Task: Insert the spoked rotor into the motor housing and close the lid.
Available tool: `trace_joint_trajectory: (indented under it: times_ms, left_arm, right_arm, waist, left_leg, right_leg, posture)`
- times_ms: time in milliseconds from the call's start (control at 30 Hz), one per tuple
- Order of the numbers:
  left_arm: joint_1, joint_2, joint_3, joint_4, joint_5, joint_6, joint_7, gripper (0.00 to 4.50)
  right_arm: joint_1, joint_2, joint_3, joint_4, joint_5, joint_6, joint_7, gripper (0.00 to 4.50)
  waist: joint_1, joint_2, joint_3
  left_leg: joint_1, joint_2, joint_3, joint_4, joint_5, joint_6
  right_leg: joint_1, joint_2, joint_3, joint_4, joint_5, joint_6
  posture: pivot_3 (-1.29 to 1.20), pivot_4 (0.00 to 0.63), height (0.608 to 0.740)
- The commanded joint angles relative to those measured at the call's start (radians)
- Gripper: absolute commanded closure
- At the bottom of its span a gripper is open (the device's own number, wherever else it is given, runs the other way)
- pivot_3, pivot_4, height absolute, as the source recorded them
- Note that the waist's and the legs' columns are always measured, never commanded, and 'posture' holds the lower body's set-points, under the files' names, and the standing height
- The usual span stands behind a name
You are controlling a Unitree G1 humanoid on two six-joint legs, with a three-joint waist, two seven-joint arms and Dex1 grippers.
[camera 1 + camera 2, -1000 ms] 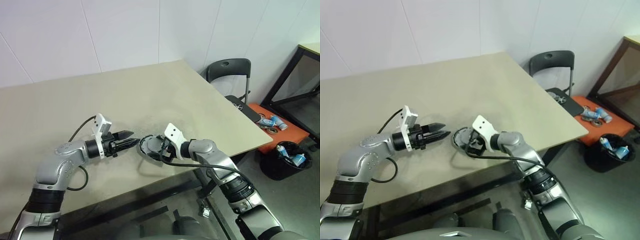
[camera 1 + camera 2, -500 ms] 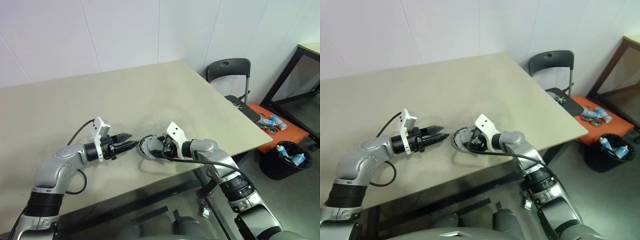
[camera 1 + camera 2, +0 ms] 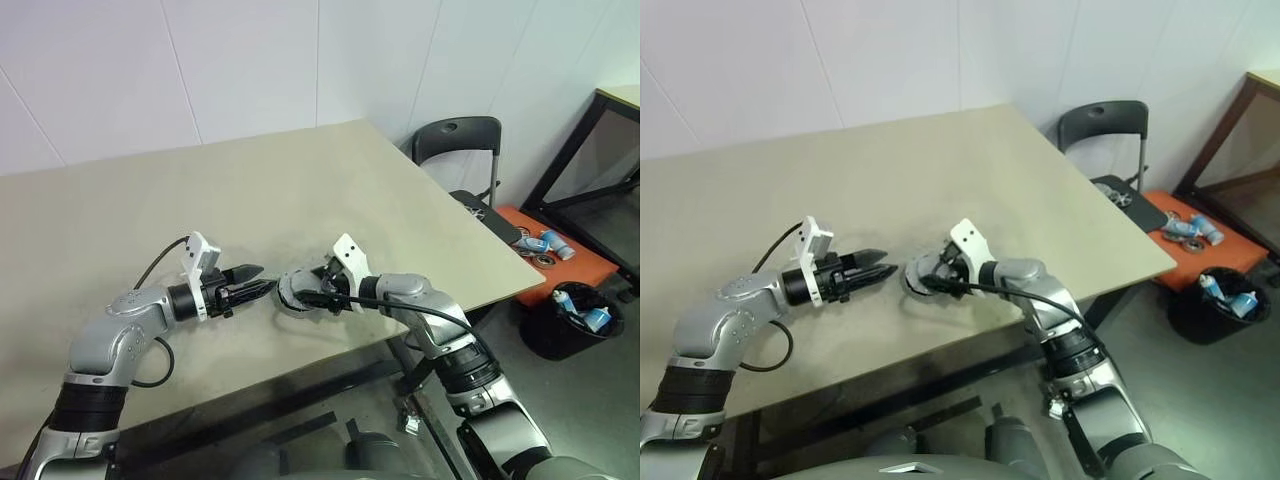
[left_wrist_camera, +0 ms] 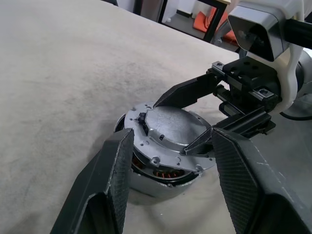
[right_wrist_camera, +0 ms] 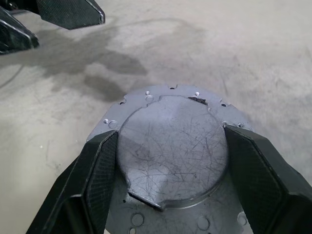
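The right end effector (image 4: 202, 119) grips the lid (image 4: 171, 130), which seems to sit tilted on the motor housing (image 4: 163, 178), standing on the surface (image 4: 58, 73). Pressed askew, it could jam. The left end effector (image 3: 258, 287) hovers open beside it.

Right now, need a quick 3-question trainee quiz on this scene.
1. True or false: the left gripper grips the lid.
2. What shows under the lid's lifted edge, on the housing? A: copper windings. B: a black ring. C: a screwdriver.
3. Where are the right gripper's fingers?

Key: 1 false, it is open and clear of the lid. 2 A. 3 either side of the lid's raised centre, gripping it.
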State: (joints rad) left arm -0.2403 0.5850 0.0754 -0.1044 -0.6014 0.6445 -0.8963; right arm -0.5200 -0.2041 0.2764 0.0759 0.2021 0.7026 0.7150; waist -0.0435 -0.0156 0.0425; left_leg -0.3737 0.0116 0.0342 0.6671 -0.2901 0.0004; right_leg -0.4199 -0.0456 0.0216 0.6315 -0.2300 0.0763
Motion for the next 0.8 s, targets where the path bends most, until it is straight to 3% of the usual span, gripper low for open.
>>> trace_joint_trajectory:
  times_ms: [33,500,800]
  left_arm:
    - [-0.022,-0.001,0.024,-0.02,-0.012,-0.013,0.001,1.84]
    - [-0.012,-0.007,0.026,-0.035,-0.015,-0.008,0.015,1.84]
    - [-0.002,-0.002,0.03,-0.052,-0.02,0.0,0.02,1.84]
  right_arm:
    - [-0.045,0.013,-0.007,-0.052,0.006,-0.022,-0.009,1.47]
    - [-0.024,0.0,0.039,0.024,-0.063,-0.095,-0.022,1.47]
    - [-0.035,0.052,0.008,0.113,-0.069,-0.105,-0.073,1.47]
  waist:
    - [0.0,0.0,0.0]
    - [0.0,0.0,0.0]
    - [-0.002,0.0,0.0]
  left_leg:
    - [0.0,0.0,0.0,0.0,0.0,0.0]
    - [0.0,0.0,0.0,0.0,0.0,0.0]
    - [0.001,0.0,0.0,0.0,0.0,0.0]
  right_leg:
    - [0.0,0.0,0.0,0.0,0.0,0.0]
    - [0.0,0.0,0.0,0.0,0.0,0.0]
    - [0.001,0.0,0.0,0.0,0.0,0.0]
  posture:
    - [0.0,0.0,0.74]
    - [0.0,0.0,0.74]
    - [0.0,0.0,0.74]
